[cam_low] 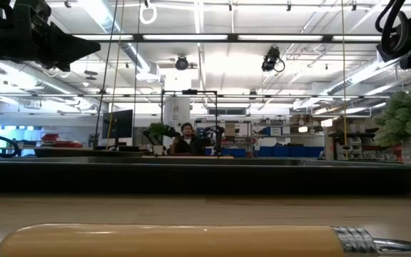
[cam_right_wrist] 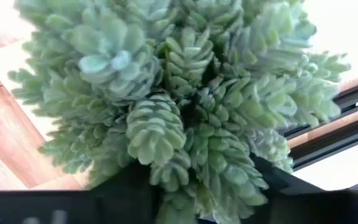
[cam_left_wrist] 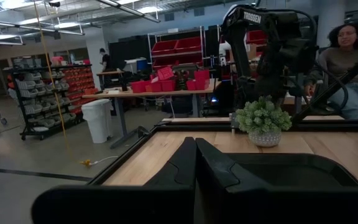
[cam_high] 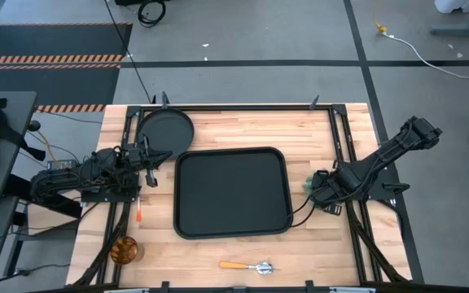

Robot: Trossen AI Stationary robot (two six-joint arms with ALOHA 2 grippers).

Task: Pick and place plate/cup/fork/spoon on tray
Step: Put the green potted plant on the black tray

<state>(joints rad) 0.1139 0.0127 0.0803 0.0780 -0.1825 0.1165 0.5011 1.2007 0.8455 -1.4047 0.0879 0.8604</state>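
1. We see the right gripper [cam_high: 314, 187] at the tray's [cam_high: 231, 194] 3 o'clock edge, its fingers around a small potted plant [cam_right_wrist: 185, 106]; whether they grip it, we cannot tell.
2. The left gripper [cam_high: 147, 156], pinched shut and empty, sits at the tray's 10 o'clock, below the plate [cam_high: 166, 129].

I see a pale wood-plank table [cam_high: 243, 252] with visible grain. The tray [cam_high: 231, 194] and plate [cam_high: 166, 129] look matt black, smooth. The cup [cam_high: 124, 250] is translucent amber glass. The spoon [cam_high: 247, 266] has a shiny metal bowl and glossy yellow-orange handle.
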